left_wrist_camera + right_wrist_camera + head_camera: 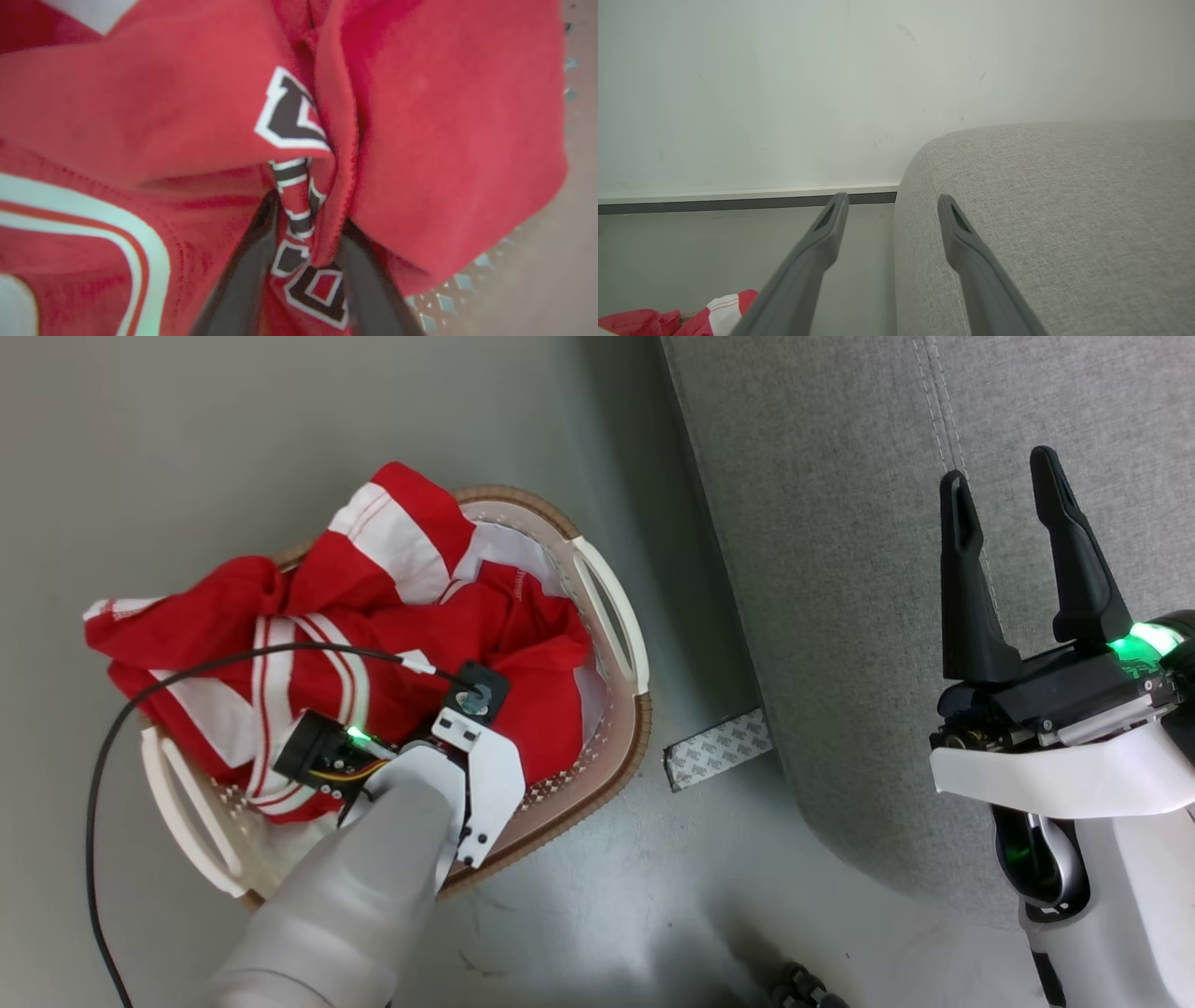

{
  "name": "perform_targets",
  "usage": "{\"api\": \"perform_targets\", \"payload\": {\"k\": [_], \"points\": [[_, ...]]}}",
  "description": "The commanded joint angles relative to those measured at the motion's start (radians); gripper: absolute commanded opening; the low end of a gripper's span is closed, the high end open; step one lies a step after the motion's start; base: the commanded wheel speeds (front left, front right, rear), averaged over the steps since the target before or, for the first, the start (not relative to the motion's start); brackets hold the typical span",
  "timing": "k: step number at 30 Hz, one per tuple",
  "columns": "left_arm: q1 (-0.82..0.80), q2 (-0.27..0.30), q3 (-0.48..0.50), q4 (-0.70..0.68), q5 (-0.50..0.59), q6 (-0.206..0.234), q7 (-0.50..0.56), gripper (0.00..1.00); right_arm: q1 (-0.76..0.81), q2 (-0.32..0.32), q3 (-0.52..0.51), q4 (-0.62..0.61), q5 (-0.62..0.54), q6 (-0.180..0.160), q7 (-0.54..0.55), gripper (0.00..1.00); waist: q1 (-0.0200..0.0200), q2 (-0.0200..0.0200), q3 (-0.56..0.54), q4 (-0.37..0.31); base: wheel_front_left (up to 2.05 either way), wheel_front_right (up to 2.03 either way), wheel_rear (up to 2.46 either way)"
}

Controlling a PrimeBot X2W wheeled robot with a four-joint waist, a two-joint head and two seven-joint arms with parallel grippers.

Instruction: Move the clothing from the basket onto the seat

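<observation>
The clothing (pixel 373 616) is bright red, thin and crumpled, with broad white stripes and black letters edged in white. It lies heaped in the basket (pixel 644 728) and spills over the rim. A lettered fold stands between the two dark fingers (pixel 243 270) of the left gripper (pixel 306 210), whose jaws are part-way in; I cannot tell whether they pinch it. The right gripper (pixel 999 467) is empty with its jaws wide apart, above the grey seat (pixel 840 523), which runs beneath and ahead of its tips.

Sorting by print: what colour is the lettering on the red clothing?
The lettering is black edged white; left wrist view shows it best.
</observation>
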Motion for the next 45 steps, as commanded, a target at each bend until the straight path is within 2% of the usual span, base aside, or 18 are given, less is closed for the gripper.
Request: {"api": "perform_targets", "payload": {"k": [1, 6, 13, 19, 27, 34, 45], "points": [[-0.004, 0.008, 0.001, 0.006, -0.006, -0.003, -0.008, 0.00, -0.005, -0.001, -0.004, 0.003, -0.005, -0.002, 0.000, 1.00, -0.0003, 0.0000, -0.006, 0.006, 0.00, 0.00, 0.00], [0.040, 0.007, 0.027, -0.045, -0.077, -0.001, -0.098, 0.00, 0.033, -0.012, -0.016, 0.027, -0.007, -0.002, 0.000, 1.00, -0.0003, 0.0000, -0.082, 0.052, 0.00, 0.00, 0.00], [0.164, 0.006, 0.021, -0.143, -0.185, -0.006, -0.207, 0.00, 0.123, -0.029, -0.022, 0.065, -0.018, -0.002, 0.000, 1.00, -0.0003, 0.0000, -0.290, 0.130, 0.00, 0.00, 0.00], [0.265, 0.006, -0.012, -0.240, -0.264, -0.028, -0.240, 0.00, 0.236, -0.046, -0.032, 0.102, -0.040, -0.002, 0.000, 1.00, -0.0003, 0.0000, -0.481, 0.197, 0.00, 0.00, 0.00], [0.339, 0.007, -0.027, -0.386, -0.318, -0.012, -0.252, 0.00, 0.367, -0.054, -0.060, 0.133, -0.070, -0.002, 0.000, 1.00, -0.0003, 0.0000, -0.677, 0.256, 0.00, 0.00, 0.00], [0.373, 0.052, -0.005, -0.569, -0.343, 0.012, -0.235, 0.00, 0.462, -0.048, -0.080, 0.152, -0.089, -0.002, 0.000, 1.00, -0.0003, 0.0000, -0.797, 0.289, 0.00, 0.00, 0.00], [0.389, 0.173, 0.030, -0.924, -0.344, 0.083, -0.146, 0.00, 0.511, -0.058, -0.084, 0.155, -0.114, -0.002, 0.000, 1.00, -0.0003, 0.0000, -0.859, 0.315, 0.00, 0.00, 0.00]]}}
